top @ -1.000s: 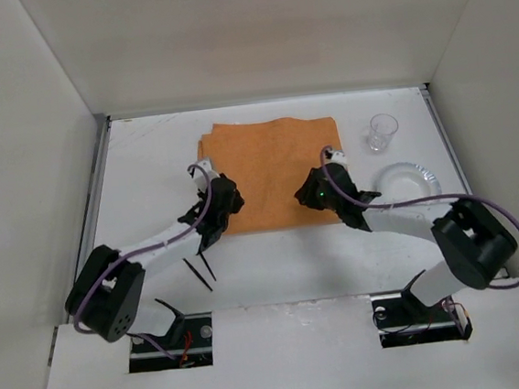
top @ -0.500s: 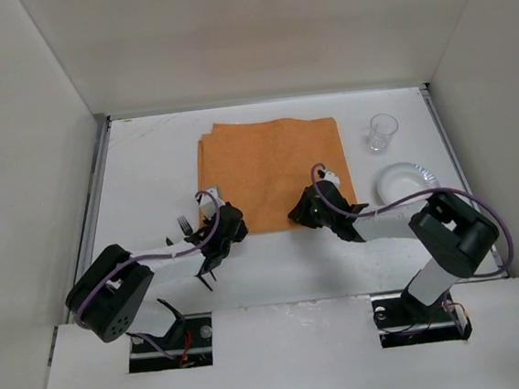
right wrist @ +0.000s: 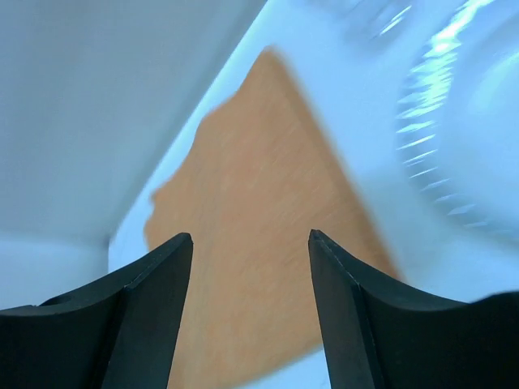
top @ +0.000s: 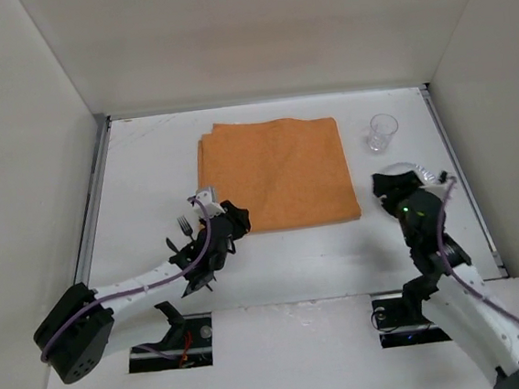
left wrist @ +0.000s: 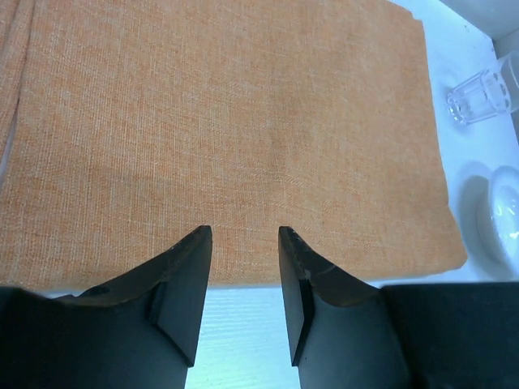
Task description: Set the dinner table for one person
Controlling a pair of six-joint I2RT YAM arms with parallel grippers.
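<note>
Hovering parted and empty, the left gripper (left wrist: 243, 235) sits over the near edge of the orange placemat (left wrist: 227, 121), a fork (top: 184, 225) just left. The right gripper (right wrist: 250, 239), also parted and empty, hangs above the plate (right wrist: 474, 121), a glass (top: 382, 132) beyond. The white dinner table (top: 138, 169) lies beneath both.

An orange cloth (left wrist: 227, 130) fills most of the frame, with layered edges at 10 o'clock. At 6 o'clock the pincer (left wrist: 245, 235) stands parted and empty, its tips over the cloth's near edge. On the white surface (left wrist: 454, 154), a clear glass (left wrist: 480, 96) stands at 2 o'clock, and a plate (left wrist: 499, 215) is cut off at 3 o'clock.
</note>
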